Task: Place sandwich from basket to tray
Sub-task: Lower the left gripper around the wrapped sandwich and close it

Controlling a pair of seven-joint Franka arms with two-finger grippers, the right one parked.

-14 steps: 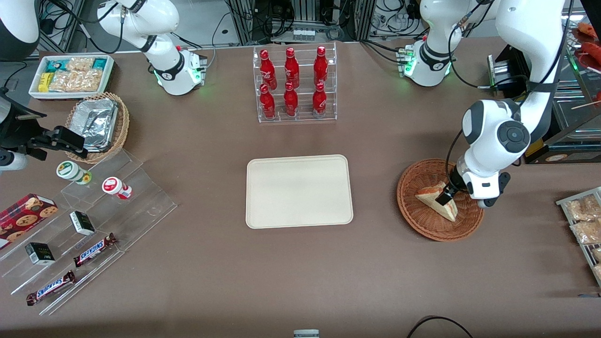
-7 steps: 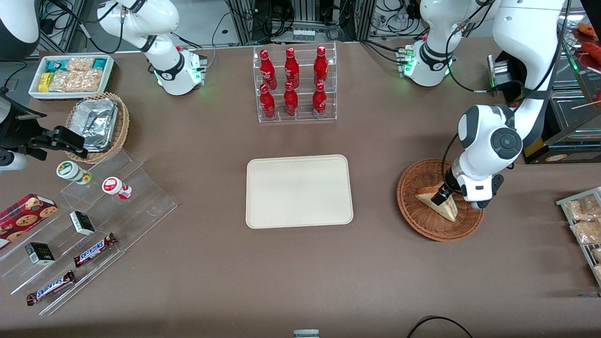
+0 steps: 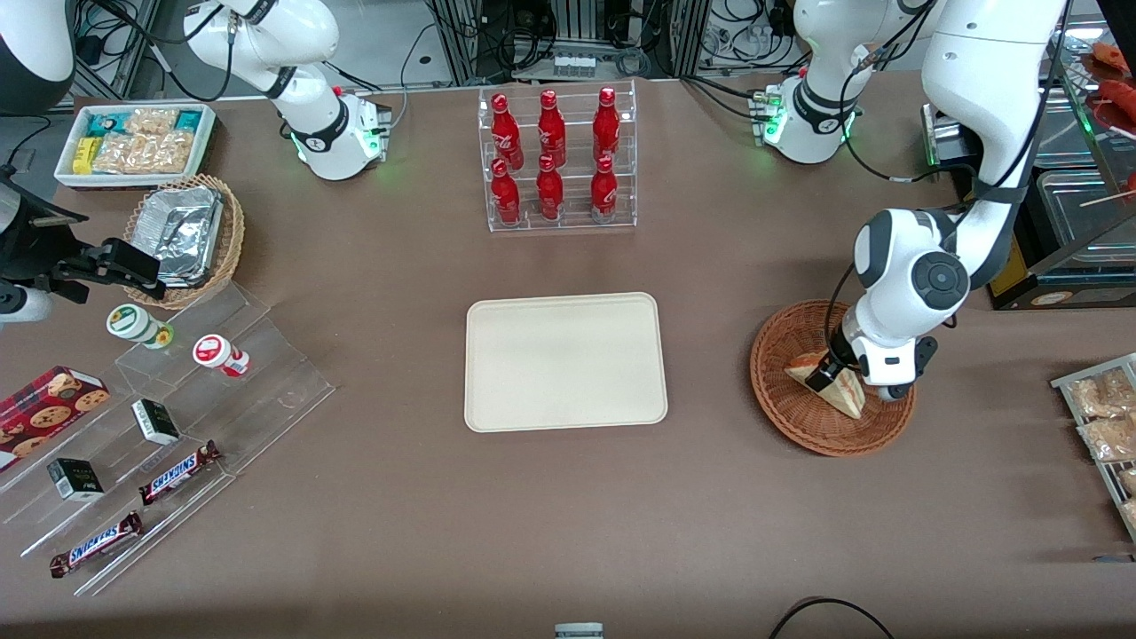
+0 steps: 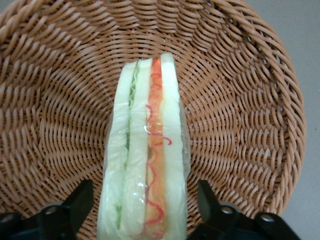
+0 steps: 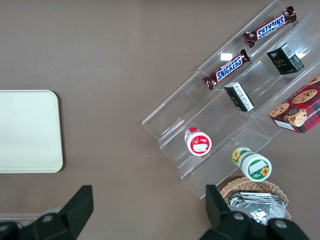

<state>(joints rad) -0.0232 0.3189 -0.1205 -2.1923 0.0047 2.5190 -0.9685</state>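
One of the biggest things on the brown table (image 3: 799,532) is the cream tray (image 3: 565,362), sitting flat in the middle with nothing on it, a bit nearer the front camera than the clear rack of red bottles (image 3: 556,160). Next down in size is the reddish wicker basket (image 3: 781,399), well apart from the tray toward the working arm's end of the table. The sandwich (image 3: 841,395) is in that basket, a wedge in clear wrap, and the wrist view shows its edge with the green and red-orange filling stripes (image 4: 147,165) facing up against the weave (image 4: 240,100). The gripper (image 3: 830,370) is down inside the basket right over the sandwich. Its jaws are spread wide, one black finger (image 4: 70,210) on each side of the wedge with a gap of basket showing between each finger and the bread, so not clamped on it.
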